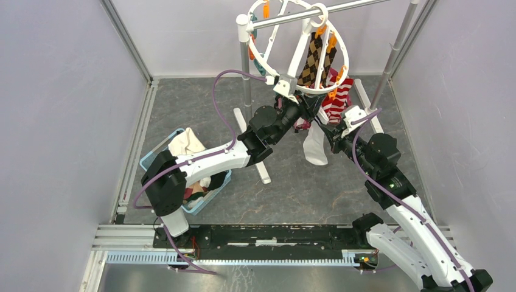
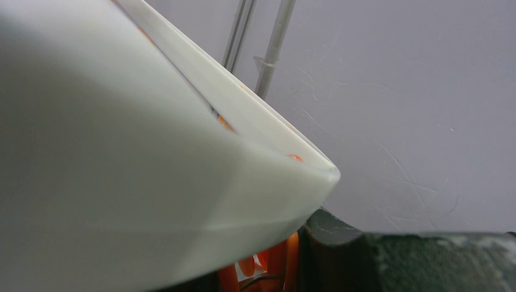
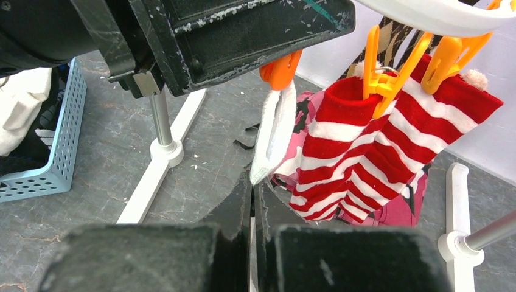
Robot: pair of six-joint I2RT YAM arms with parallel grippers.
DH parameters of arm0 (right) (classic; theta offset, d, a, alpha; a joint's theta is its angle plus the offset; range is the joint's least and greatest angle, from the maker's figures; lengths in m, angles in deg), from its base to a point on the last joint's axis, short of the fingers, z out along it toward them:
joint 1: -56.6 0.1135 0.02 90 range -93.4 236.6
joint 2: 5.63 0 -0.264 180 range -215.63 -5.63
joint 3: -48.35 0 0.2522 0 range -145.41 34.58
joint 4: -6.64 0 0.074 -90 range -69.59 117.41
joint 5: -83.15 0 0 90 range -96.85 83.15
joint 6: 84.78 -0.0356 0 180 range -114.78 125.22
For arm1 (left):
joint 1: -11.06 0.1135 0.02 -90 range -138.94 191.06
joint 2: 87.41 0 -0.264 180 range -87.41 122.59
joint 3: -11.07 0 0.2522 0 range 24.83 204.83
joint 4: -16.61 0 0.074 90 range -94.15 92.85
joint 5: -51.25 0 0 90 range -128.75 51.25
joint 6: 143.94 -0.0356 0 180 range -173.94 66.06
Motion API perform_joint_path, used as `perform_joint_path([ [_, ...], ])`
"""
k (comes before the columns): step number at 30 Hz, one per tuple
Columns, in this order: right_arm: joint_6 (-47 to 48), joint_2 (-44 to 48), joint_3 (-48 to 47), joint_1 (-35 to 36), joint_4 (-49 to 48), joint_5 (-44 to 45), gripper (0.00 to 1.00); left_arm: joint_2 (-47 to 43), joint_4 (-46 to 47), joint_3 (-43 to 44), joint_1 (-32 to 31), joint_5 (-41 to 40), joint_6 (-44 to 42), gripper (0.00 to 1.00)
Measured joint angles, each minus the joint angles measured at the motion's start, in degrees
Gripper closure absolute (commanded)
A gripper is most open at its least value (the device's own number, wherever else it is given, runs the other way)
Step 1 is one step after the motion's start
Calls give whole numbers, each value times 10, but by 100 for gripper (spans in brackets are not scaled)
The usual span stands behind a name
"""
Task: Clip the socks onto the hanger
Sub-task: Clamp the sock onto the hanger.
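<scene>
The round white hanger [image 1: 255,33] hangs from the rail at the top centre, and its rim [image 2: 152,152] fills the left wrist view. Argyle socks [image 1: 316,61] and red-and-white striped socks [image 3: 371,140] hang from orange pins. My left gripper [image 1: 301,104] is under the ring's near rim, shut on an orange clothespin [image 3: 280,70] that also shows between its fingers [image 2: 274,267]. A white sock [image 3: 274,131] hangs down from that pin. My right gripper [image 3: 252,182] is just below it, shut on the sock's top edge.
A light blue basket [image 1: 159,152] with more cloth and socks stands at the left, beside the left arm. The silver rail [image 1: 341,9] rests on two poles with white feet [image 3: 158,164]. A pink camouflage cloth [image 3: 407,201] lies behind the striped socks.
</scene>
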Motion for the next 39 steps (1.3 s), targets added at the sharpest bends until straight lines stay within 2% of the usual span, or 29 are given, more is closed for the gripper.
perform_joint_path([
  [20, -2, 2, -10, 0, -5, -5, 100, 0, 0, 0, 0, 0, 0, 98],
  [39, -49, -7, -10, 0, -47, -58, 100, -1, 1, 0, 0, -2, 0, 98],
])
